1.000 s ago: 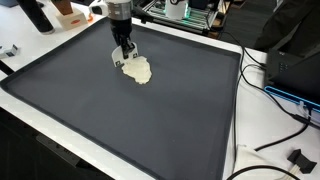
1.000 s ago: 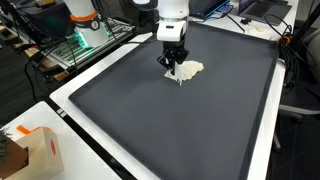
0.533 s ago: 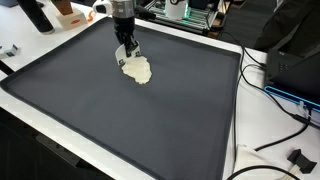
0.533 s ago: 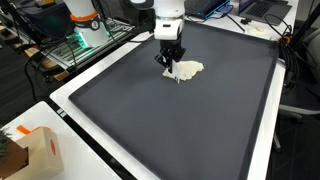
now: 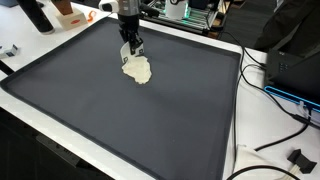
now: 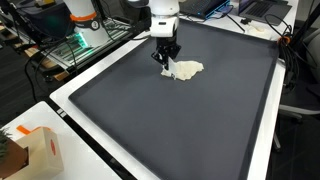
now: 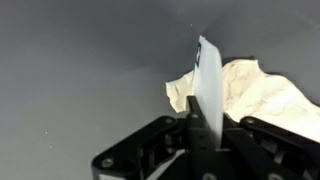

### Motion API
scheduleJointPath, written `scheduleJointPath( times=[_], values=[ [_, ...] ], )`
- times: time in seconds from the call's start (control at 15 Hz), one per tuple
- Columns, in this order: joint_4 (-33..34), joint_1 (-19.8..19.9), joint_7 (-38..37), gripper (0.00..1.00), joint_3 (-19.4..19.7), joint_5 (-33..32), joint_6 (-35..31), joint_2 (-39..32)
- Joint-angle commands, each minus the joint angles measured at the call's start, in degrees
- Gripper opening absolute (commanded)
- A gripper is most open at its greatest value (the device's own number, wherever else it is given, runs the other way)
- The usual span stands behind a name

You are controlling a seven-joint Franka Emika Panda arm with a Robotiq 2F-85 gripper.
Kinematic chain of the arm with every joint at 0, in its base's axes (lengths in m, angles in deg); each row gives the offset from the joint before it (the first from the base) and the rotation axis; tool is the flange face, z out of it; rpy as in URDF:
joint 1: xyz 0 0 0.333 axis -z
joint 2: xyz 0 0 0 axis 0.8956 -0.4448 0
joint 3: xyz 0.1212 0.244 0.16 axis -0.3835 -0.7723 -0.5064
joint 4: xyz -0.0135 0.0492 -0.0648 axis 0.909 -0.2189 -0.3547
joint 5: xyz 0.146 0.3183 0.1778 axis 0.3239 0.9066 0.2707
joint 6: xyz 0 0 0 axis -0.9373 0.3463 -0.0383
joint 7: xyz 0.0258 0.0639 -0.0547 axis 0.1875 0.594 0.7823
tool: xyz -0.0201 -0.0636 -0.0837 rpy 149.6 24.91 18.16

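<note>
I'm clamping the gripper (image 7: 206, 128) on a stiff white scraper, over an edge of the cloth (image 7: 262, 95).

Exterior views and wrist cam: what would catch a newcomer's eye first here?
The crumpled cream cloth stands out, the only pale thing on the big dark grey mat, toward the mat's far side in an exterior view. The gripper stands over the cloth's edge. In the wrist view, a stiff white scraper rises pinched between the fingers.
</note>
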Motion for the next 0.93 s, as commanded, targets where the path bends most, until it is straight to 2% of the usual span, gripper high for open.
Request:
scheduleJointPath(
  times=[0.0,0.33,0.87],
  values=[
    [-5.7,0.55,1.33,0.01,-1.18,0.85,0.91,-1.48],
    [-3.1,0.64,0.48,0.01,-0.52,-0.07,-1.46,-3.29],
    [2.47,0.48,-0.33,0.01,0.43,-1.17,-1.53,-6.31]
  ],
)
